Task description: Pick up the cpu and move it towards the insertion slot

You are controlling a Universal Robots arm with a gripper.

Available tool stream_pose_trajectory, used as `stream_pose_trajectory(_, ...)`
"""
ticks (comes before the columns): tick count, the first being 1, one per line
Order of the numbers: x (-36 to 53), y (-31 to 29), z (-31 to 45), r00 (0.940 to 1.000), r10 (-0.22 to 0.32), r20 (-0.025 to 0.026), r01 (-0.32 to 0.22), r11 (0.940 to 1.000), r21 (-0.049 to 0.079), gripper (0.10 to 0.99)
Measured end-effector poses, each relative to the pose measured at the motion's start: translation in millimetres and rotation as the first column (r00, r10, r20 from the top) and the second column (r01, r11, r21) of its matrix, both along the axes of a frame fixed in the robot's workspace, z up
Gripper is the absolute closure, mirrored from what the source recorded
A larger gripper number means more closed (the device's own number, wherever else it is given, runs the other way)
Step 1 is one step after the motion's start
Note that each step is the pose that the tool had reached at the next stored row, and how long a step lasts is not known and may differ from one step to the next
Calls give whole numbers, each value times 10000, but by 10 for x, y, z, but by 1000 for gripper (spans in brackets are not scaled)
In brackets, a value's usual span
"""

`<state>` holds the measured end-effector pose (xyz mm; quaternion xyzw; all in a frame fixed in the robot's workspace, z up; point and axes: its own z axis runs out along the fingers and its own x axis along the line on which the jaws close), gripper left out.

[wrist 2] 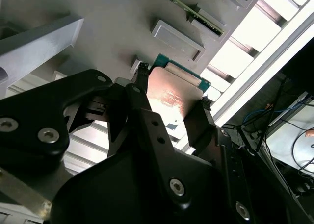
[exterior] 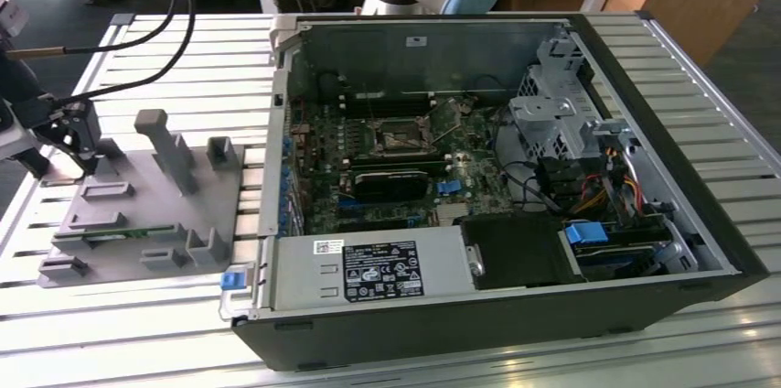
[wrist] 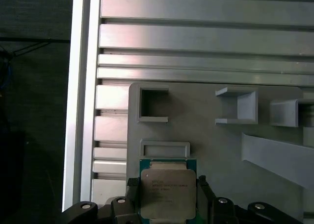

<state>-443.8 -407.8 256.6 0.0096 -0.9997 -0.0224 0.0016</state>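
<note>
The cpu [wrist: 167, 192], a flat square chip with a shiny metal top and green rim, sits between my gripper's [wrist: 167, 185] two black fingers in both wrist views, cpu [wrist 2: 172, 90] and gripper [wrist 2: 171, 91]. The fingers press its two opposite edges, so the gripper is shut on it. It hangs just over the grey plastic fixture [wrist: 221, 145]. In the exterior view my gripper [exterior: 69, 161] stands at the far left over the fixture [exterior: 134, 214], and the chip itself shows as a shiny plate between the fingers there. The insertion slot [exterior: 400, 138] is a small dark square socket on the board inside the open computer case, well to the exterior view's right of the gripper.
The fixture carries upright posts [exterior: 168, 152] and rectangular recesses close to the gripper. The open computer case [exterior: 366, 333] lies on the slatted aluminium table [exterior: 183, 68], its left wall [exterior: 278, 132] between fixture and board. Black cables [exterior: 159, 13] hang at the back left.
</note>
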Motion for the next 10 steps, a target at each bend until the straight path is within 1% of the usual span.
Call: stream_pose_trajectory(10, 0, 0, 48, 10000, 0, -1, 0, 10000, -1, 545)
